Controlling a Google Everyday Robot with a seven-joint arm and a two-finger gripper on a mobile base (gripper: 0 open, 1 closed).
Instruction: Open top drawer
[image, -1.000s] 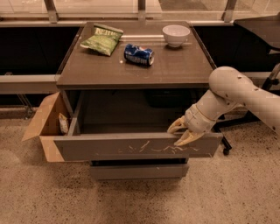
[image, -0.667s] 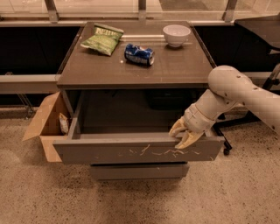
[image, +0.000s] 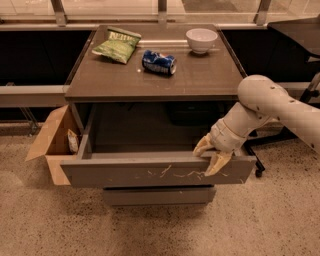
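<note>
The top drawer (image: 150, 172) stood pulled well out from under the bench (image: 150, 82), its scratched front panel on the near side and its dark interior open to view. Nothing could be made out inside it. The end effector (image: 207, 159) sat at the right end of that front panel. Its yellowish fingers (image: 216, 164) straddled the top edge, one inside the drawer and one down the outer face, and they were opening to let go of the panel. The white arm (image: 270, 105) reached in from the right.

On the bench top lay a chip bag (image: 116, 44) at far left, a can (image: 159, 62) on its side near the middle, and a bowl (image: 201, 39) at far right. A cardboard box (image: 50, 145) stood on the floor to the left, close beside the drawer's left side. A lower drawer (image: 159, 195) showed shut beneath.

By the look of it, the opening was nearly or fully done. Because the end effector was off-centre to the right, any remaining pull would best run straight toward the near side, along the runners, and slowly, since a sideways component could twist the drawer and bind it. The pull should ease off before the end stop, so that the bench was not jerked and the can not set rolling. To release, the fingers should finish parting first and the end effector then lift straight up off the edge, without dragging the panel.
</note>
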